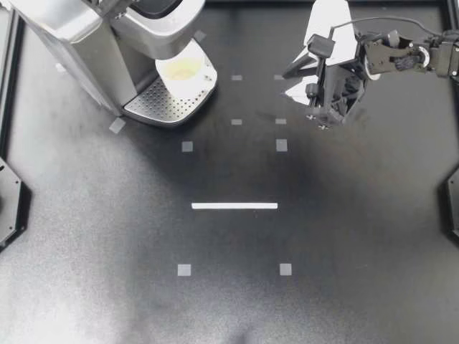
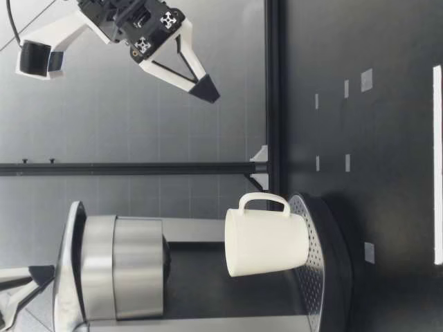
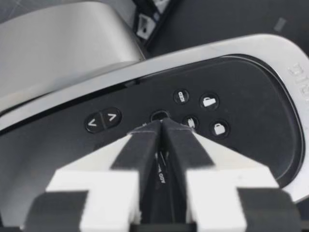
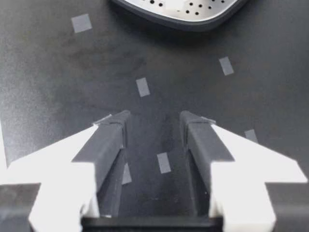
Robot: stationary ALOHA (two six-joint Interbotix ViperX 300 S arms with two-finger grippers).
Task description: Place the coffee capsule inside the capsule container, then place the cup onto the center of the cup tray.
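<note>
A white cup (image 1: 183, 70) stands upright on the perforated metal cup tray (image 1: 161, 104) of the coffee machine (image 1: 79, 43), under its spout. The low view shows the cup (image 2: 266, 242) with its handle turned toward my right arm. My right gripper (image 1: 292, 80) hangs well above the table beside the machine, open, with nothing between its fingers (image 4: 112, 130). The tray's rim (image 4: 183, 14) lies ahead of it. My left gripper (image 3: 161, 126) is shut, its tips touching the machine's black button panel (image 3: 231, 96) beside a small oval button. No capsule shows in any view.
Small grey tape squares (image 1: 281, 145) and a white tape strip (image 1: 234, 206) mark the dark table. A black frame rail (image 2: 138, 168) runs behind the table. The machine's lid is down.
</note>
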